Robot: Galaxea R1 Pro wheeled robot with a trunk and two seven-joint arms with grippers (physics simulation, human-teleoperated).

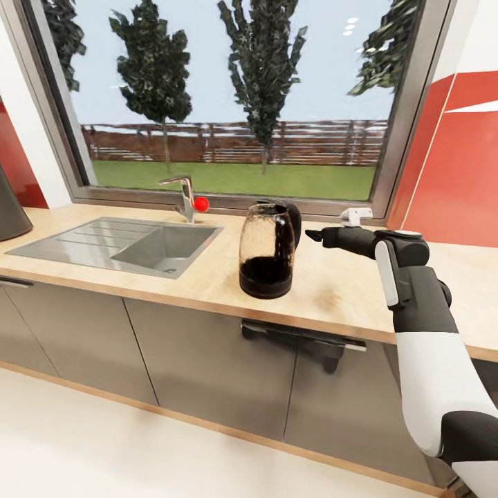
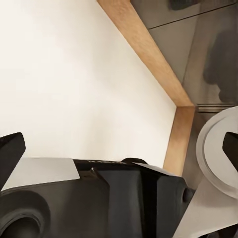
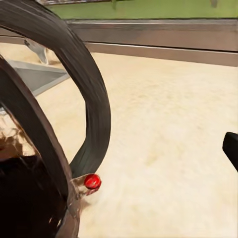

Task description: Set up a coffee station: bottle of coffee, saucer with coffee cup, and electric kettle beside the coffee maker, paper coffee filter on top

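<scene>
The electric kettle [image 1: 266, 252], clear glass with a dark base and a black loop handle, stands upright on the wooden countertop [image 1: 332, 290] to the right of the sink. My right gripper [image 1: 313, 236] hovers just right of the handle at handle height, without touching it. In the right wrist view the handle [image 3: 94, 114] arches close in front, a red button [image 3: 92, 181] sits at its foot, and one fingertip [image 3: 231, 148] shows far to the side, so the jaws stand open. My left gripper [image 2: 119, 153] hangs low over the floor beside my base, fingers apart.
A steel sink [image 1: 159, 249] with a faucet [image 1: 185, 197] takes up the counter's left part. A dark grey appliance [image 1: 10, 211] is cut off at the far left edge. The window sill runs behind. Bare counter stretches right of the kettle.
</scene>
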